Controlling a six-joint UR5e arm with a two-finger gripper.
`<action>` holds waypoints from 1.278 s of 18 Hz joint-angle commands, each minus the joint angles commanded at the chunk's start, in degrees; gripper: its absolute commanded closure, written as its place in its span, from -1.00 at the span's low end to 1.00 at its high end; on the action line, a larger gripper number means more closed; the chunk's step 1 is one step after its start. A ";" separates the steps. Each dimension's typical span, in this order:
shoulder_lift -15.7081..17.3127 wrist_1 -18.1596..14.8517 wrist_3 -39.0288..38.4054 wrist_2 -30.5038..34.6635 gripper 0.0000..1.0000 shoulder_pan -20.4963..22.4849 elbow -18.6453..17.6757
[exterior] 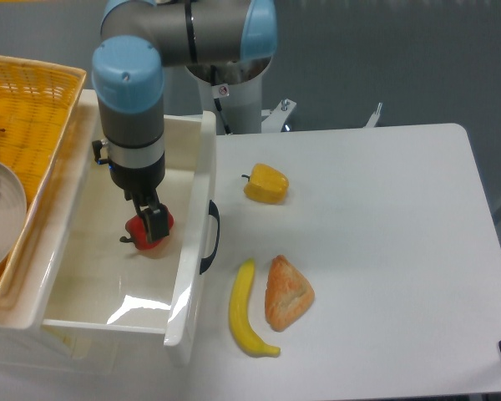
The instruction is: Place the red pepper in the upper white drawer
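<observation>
Gripper down inside the upper white drawer, right over the red pepper. The pepper sits on the drawer floor, toward the right wall, roughly level with the dark curved handle on the outer face of the front panel. Its short dark stem pokes out to the left. One dark finger lies across the top of the pepper from this angle, touching or very nearly touching it; whether the jaws are clamped on the fruit or have let go, I cannot tell, since the arm's wrist hides most of the fingers from above.

The arm drops almost straight down from its blue-capped elbow into the drawer. To the left, the yellow woven basket leans over the drawer's edge, with a white plate inside it at the frame's left border.

Out on the white table, well apart from the drawer: a yellow bell pepper near the top, and below it a banana lying just beside a triangular piece of bread, the two nearly touching.
</observation>
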 joint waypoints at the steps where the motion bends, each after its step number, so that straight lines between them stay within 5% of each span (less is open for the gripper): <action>1: 0.53 0.18 -0.26 -1.05 -0.91 0.70 0.26; 12: 2.82 4.66 -10.36 -5.11 -1.00 9.22 1.93; 23: 0.55 5.54 -12.67 -4.76 -1.00 23.90 -2.81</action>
